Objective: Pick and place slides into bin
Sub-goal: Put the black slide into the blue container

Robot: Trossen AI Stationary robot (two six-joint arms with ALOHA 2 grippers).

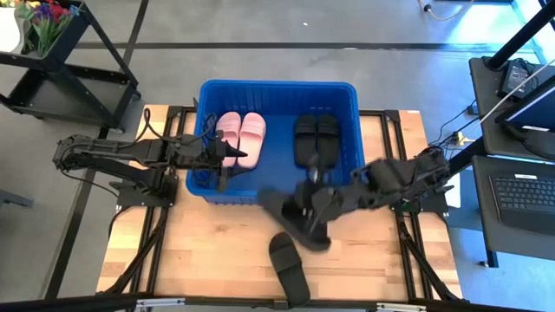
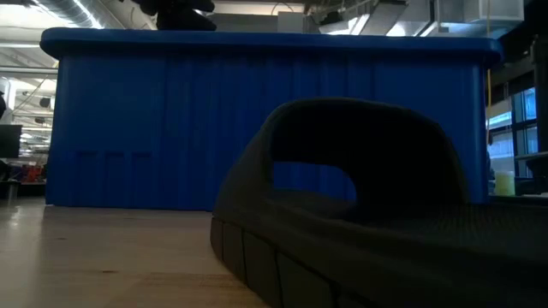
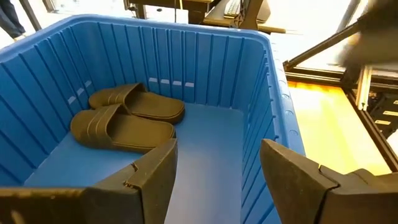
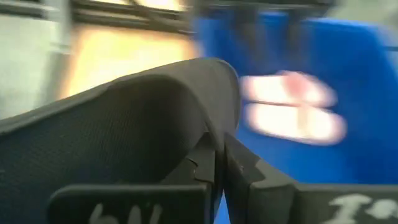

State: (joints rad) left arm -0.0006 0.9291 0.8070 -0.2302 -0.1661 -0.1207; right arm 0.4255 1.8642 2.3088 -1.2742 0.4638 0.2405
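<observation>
The blue bin [image 1: 277, 85] stands at the table's far middle. Inside it, one pale pink pair of slides [image 1: 241, 132] lies on the left and one black pair [image 1: 315, 137] on the right. My right gripper [image 1: 312, 208] is shut on another black slide [image 1: 290, 221], held above the table just in front of the bin's near wall. A further black slide [image 1: 289, 269] lies sole down on the wood near the front edge, filling the low view [image 2: 360, 214]. My left gripper [image 1: 227, 154] hangs open over the bin's left half, with nothing between its fingers [image 3: 155, 180]. My right gripper pinches the edge of the black slide's strap [image 4: 208, 134] between its two fingers [image 4: 249, 174], which meet on it. The fingers slant down from the table's right side. The slide is lifted clear of the table and hangs tilted.
Bare wood [image 1: 199, 251] lies at the near left. A dark cart with flowers [image 1: 52, 35] stands beyond the far left corner. Desks with a laptop [image 1: 525, 191] line the right side. The bin's tall wall [image 2: 171, 128] blocks the low view.
</observation>
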